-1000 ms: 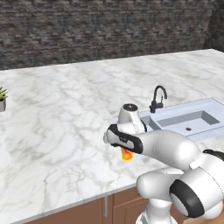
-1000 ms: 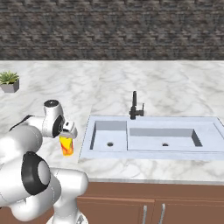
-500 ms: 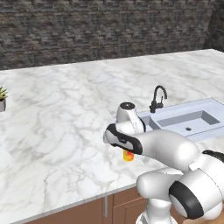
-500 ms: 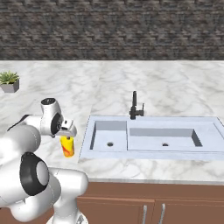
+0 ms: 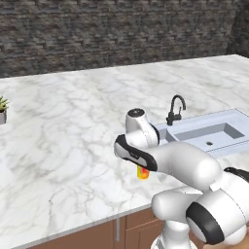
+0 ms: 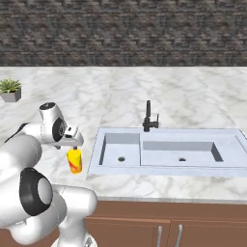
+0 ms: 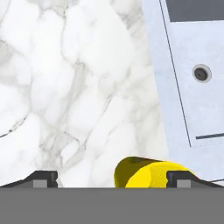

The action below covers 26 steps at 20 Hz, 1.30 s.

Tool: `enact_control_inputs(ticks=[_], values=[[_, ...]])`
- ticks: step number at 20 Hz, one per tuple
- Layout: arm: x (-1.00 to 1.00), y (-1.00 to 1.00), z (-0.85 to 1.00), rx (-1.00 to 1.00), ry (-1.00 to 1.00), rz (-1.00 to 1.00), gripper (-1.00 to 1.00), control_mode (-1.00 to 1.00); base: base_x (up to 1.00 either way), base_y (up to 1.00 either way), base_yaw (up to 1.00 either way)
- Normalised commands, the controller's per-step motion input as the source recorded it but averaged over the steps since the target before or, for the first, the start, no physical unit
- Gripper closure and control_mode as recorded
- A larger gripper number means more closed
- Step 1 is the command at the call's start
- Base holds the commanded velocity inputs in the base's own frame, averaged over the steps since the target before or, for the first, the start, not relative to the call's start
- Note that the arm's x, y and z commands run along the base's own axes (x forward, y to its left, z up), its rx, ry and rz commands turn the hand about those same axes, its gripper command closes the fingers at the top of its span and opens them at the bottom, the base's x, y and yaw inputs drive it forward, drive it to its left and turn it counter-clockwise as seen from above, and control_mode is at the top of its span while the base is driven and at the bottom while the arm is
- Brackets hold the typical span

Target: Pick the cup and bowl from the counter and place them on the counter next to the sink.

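Note:
The yellow cup (image 6: 74,160) with its orange-red mark stands upright on the white marble counter (image 6: 125,96), just left of the sink. My gripper (image 6: 73,146) hangs right above it, open, with the jaws wide apart. In the hand view the cup's top (image 7: 146,173) lies under the right fingertip, and the gripper (image 7: 113,178) is not closed on it. From the left base view the cup (image 5: 142,172) peeks out under the hand (image 5: 133,154). The bowl is out of view.
A double-basin sink (image 6: 159,152) with a dark faucet (image 6: 148,118) is set in the counter to the right of the cup. A small potted plant (image 6: 10,89) stands at the far left. A dark stone wall runs behind the counter.
The jaws have widened a little and the hand has lifted slightly above the cup. The cup stays standing on the counter beside the sink.

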Motion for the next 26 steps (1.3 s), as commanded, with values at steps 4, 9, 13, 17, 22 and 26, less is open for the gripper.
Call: enact_control_inputs(ticks=[4, 9, 13, 17, 22, 26], values=[[0.02, -0.03, 0.21, -0.06, 0.0, 0.0, -1.0, -1.0, 0.0, 0.0, 0.0], [-0.3, 0.0, 0.28, -0.01, 0.0, 0.01, -1.0, -1.0, 0.0, 0.0, 0.0], [-1.0, 0.0, 0.28, 0.01, 0.0, 0.07, -1.0, -1.0, 0.0, 0.0, 0.0], [-1.0, -0.01, 0.33, 0.01, 0.0, 0.07, -1.0, -1.0, 0.0, 0.0, 0.0], [-0.72, -0.26, 0.25, 0.0, 0.0, 0.04, -1.0, -1.0, 0.0, 0.0, 0.0], [-0.3, -0.67, 0.2, 0.01, 0.0, 0.0, -1.0, -1.0, 0.0, 0.0, 0.0]])
